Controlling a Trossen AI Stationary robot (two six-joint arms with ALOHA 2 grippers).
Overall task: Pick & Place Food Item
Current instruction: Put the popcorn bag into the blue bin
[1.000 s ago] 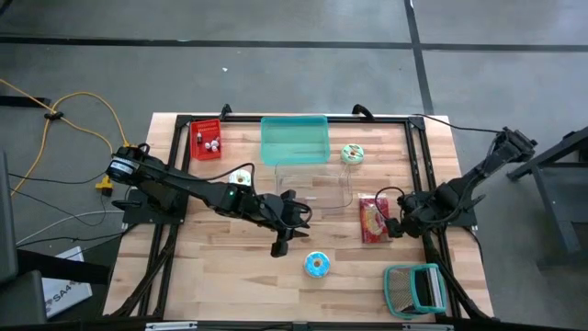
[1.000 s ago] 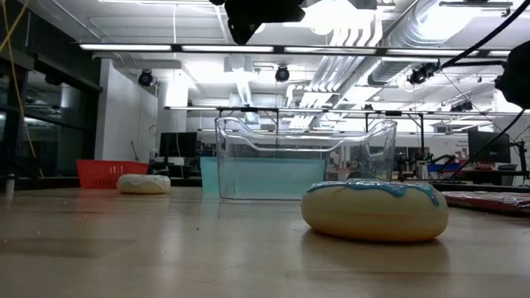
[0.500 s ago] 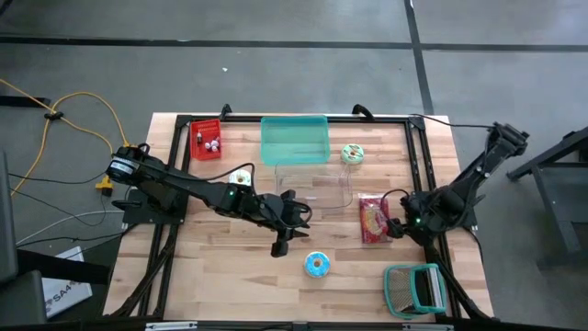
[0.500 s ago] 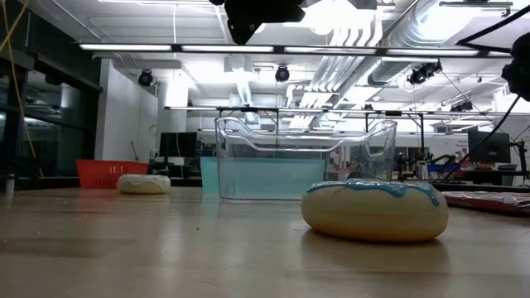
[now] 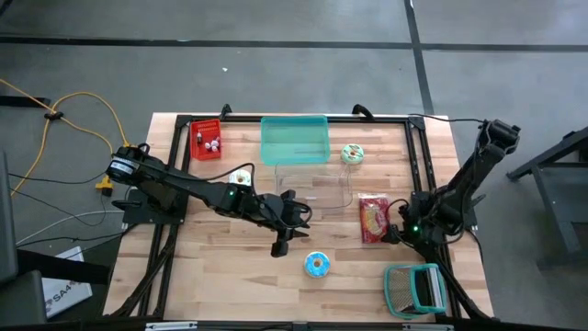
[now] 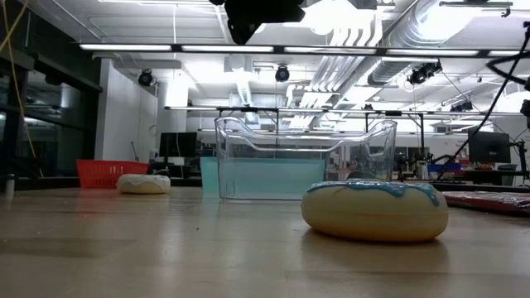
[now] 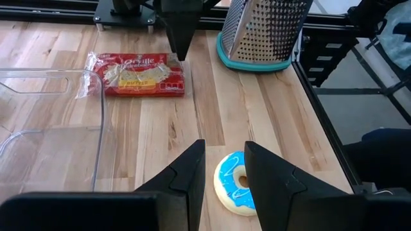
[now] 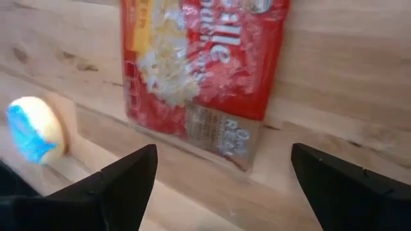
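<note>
right gripper: shifted toward the table's near edge | now beside the popcorn bag

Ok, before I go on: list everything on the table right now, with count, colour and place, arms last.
Popcorn bag: 1, red, flat on the table's right side, just ahead of the right gripper.
Blue-iced donut: 1, near front centre.
White-iced donut: 1, left of centre, beside the left arm.
Green-iced donut: 1, back right of the teal bin.
Clear bin: 1, transparent, centre.
Teal bin: 1, back centre.
Red basket: 1, back left, small white items inside.
Grater: 1, metal with teal rim, front right corner.
Left gripper: dark, above the blue-iced donut, fingers narrowly apart, empty.
Right gripper: dark, open wide, by the bag's front edge.
</note>
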